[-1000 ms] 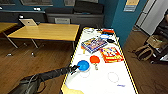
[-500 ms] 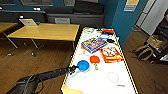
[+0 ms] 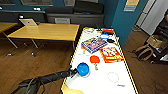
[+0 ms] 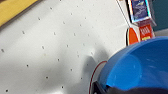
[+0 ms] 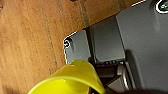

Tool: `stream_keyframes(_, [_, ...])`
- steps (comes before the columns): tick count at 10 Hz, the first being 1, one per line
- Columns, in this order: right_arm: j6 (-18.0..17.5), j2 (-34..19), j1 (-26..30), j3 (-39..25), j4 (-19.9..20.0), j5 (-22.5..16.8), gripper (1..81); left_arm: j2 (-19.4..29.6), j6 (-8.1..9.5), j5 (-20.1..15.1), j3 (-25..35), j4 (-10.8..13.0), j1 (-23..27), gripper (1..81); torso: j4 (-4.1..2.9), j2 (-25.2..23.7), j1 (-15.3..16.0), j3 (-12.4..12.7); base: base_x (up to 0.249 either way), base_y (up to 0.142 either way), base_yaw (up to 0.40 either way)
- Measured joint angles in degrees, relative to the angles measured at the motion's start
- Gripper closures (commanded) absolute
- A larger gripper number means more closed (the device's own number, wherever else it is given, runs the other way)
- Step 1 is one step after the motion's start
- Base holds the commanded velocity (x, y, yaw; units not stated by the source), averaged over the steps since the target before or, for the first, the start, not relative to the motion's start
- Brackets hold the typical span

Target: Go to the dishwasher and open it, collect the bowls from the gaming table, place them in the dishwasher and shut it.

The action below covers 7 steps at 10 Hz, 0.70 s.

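The blue bowl point(image 3: 83, 69) sits low and left of centre in your head view, at the left edge of the gaming table point(image 3: 105, 85), the long white top with the yellowish rim. You've got one blue bowl and one orange-red round thing point(image 3: 94, 59) just above and right of it; it's a table-tennis paddle, not a second bowl.

Your left arm comes in from the lower left corner, stretched out low and nearly level, and the left gripper point(image 3: 75, 72) is right up against the blue bowl's left rim. In your left wrist view the blue bowl point(image 4: 140, 67) looms large at lower right with a dark part of the gripper touching its lower rim, but you can't tell how far the fingers are spread or whether they have it.

Two flat game boxes: one bluish-purple point(image 3: 94, 45) at centre, one red-and-yellow point(image 3: 111, 54) to its right. No writing on them is legible.

In your right wrist view, a yellow cup point(image 5: 68, 80) sits at lower centre over the wooden floor point(image 5: 30, 45), right in front of the right gripper; whether the fingers are closed on it can't be made out.
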<state>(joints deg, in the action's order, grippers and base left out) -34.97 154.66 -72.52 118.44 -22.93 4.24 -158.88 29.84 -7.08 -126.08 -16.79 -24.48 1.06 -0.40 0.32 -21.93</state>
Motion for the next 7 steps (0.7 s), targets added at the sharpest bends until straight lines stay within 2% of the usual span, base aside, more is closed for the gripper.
stream_keyframes(5, [0.0,0.0,0.0,0.0,0.0,0.0,81.1,-0.5,0.17,0.0,1.5,4.0,-0.3,81.1,0.0,0.0,0.0,0.0,0.0,0.0,0.0])
stream_keyframes(7, [0.0,0.0,0.0,0.0,0.0,0.0,81.1,1.4,0.17,-1.1,6.6,5.2,0.2,81.1,0.0,0.0,0.0,0.0,0.0,0.0,0.0])
